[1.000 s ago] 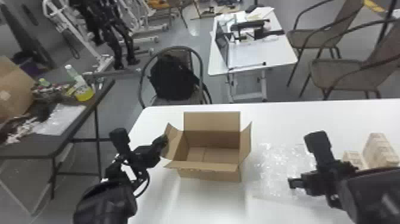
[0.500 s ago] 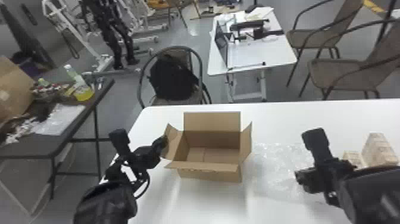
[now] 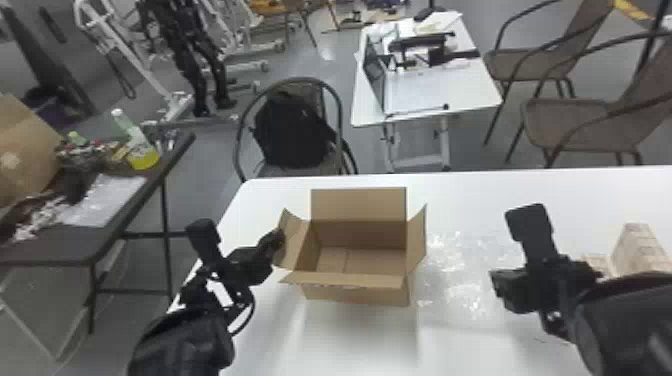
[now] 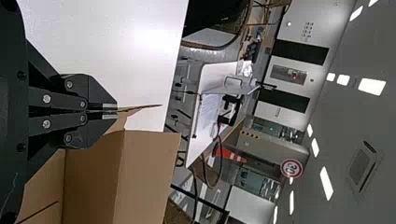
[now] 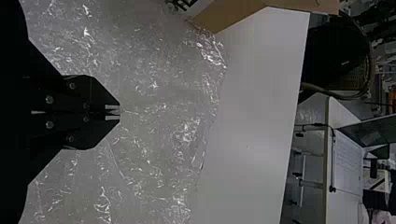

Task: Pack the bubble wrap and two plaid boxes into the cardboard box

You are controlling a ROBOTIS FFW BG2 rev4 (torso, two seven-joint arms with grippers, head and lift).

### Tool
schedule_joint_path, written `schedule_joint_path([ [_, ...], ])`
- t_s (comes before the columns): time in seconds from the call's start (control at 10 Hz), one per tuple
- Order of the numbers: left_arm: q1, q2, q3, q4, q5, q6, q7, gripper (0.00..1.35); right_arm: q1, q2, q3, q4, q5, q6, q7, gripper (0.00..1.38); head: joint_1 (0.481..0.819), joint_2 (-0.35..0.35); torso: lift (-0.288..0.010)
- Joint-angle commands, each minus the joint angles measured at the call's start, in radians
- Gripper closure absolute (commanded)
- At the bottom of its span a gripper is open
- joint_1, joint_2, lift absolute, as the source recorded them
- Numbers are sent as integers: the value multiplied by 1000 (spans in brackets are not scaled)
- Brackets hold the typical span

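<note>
left pincer (image 3: pixel 277 241) gripping side flap (image 3: pixel 294 245) of cardboard box (image 3: pixel 357 296); right pincer (image 3: pixel 496 286) closed, bubble wrap (image 3: pixel 457 267) at fingertips.

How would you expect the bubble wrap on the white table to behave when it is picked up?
The bubble wrap will probably be floppy, as it lies in a thin, crinkled sheet. Being see-through film, it is likely light for its size. Its spread-out edge might catch on the cardboard box close beside it.
</note>
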Motion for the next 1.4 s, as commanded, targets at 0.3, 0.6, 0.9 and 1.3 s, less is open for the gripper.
schedule_joint_path([
  [0.3, 5, -4, 8, 0, 6, -7, 6, 1216, 69, 1, -25, -256, -23, -64, -51, 1222, 695, 350, -50],
  [0.6, 10, -9, 11, 0, 14, -13, 11, 1216, 98, 0, -28, -504, -16, -92, -119, 1222, 695, 344, -50],
  [0.9, 10, -24, 11, 0, 14, -25, 34, 1216, 84, -17, -14, -589, -126, -122, -103, 1222, 674, 350, -50],
  [1.3, 24, -88, 6, -5, 29, -101, 131, 1216, -49, -14, 21, -340, -324, -110, 151, 1222, 661, 350, -50],
])
